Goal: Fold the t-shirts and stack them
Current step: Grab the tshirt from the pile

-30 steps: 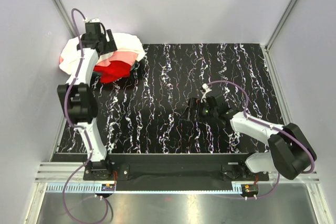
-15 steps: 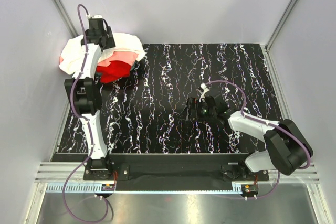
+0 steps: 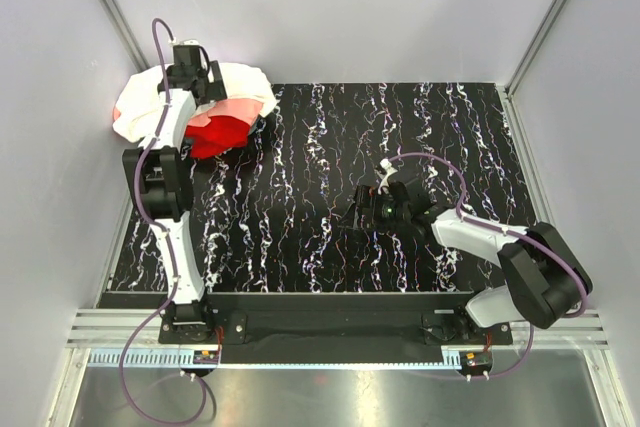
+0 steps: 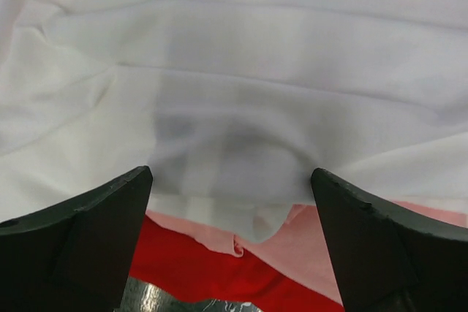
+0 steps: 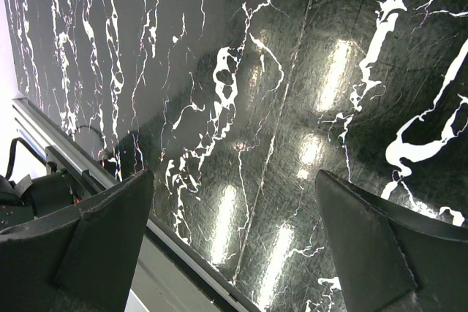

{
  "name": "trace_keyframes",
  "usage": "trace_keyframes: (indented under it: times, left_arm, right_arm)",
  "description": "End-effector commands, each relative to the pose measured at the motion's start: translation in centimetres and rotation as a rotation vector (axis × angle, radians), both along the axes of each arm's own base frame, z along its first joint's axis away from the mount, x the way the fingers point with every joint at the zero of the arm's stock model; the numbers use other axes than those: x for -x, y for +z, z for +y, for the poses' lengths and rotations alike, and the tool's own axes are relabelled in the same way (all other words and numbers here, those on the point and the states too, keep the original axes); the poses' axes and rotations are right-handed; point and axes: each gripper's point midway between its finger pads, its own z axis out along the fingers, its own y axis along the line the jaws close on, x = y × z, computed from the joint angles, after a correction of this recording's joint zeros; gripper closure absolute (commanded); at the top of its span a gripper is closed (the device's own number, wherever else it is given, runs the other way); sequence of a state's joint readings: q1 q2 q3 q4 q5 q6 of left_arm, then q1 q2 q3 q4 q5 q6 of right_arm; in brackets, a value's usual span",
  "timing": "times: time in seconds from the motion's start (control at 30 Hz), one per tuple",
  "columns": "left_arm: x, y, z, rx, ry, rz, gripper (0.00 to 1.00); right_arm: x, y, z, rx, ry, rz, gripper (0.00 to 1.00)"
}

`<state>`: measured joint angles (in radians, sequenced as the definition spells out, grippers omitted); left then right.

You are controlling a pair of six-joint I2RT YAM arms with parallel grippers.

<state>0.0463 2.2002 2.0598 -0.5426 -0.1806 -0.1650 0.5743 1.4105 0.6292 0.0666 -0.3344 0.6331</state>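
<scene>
Far left corner of table: white t-shirt, salmon-pink t-shirt, red t-shirt, heaped. Over white t-shirt: left pincer, jaws apart. Mid-table: right pincer, jaws apart.

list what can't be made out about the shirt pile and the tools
White t-shirt: the left arm crosses it in the top view, and the left wrist view crops it; any print is unseen.
Salmon-pink t-shirt and red t-shirt: partly buried under the white one, so shapes unclear.
Left tool: whether its tips touch the cloth, neither view settles.
</scene>
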Motion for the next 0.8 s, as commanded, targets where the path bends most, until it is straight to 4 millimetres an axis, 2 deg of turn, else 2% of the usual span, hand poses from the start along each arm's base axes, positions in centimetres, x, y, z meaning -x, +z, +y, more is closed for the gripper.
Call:
trace_keyframes:
  times: [0.0,0.2,0.37,0.63,0.67,0.77]
  left_arm:
    - [0.3,6.4,-0.4,-0.008,0.001,-0.156,0.02]
    - [-0.2,6.1,-0.2,-0.013,0.004,-0.144,0.08]
    - [-0.7,3.4,0.0,-0.016,0.006,-0.087,0.12]
    - [-1.5,1.2,0.2,-0.015,0.017,-0.051,0.12]
    - [-1.6,1.0,0.3,-0.015,0.02,-0.048,0.14]
    - [-1.8,0.8,0.3,-0.015,0.02,-0.046,0.32]
  right_arm:
    - [-1.1,1.6,1.1,-0.036,0.019,-0.051,0.0]
    - [-1.1,1.7,1.2,-0.037,0.021,-0.052,0.0]
    - [-1.1,1.7,1.2,-0.039,0.024,-0.053,0.0]
    - [-1.1,1.6,1.3,-0.039,0.024,-0.049,0.0]
    - [-1.1,1.6,1.3,-0.04,0.024,-0.05,0.0]
    - [-1.1,1.5,1.3,-0.04,0.026,-0.046,0.0]
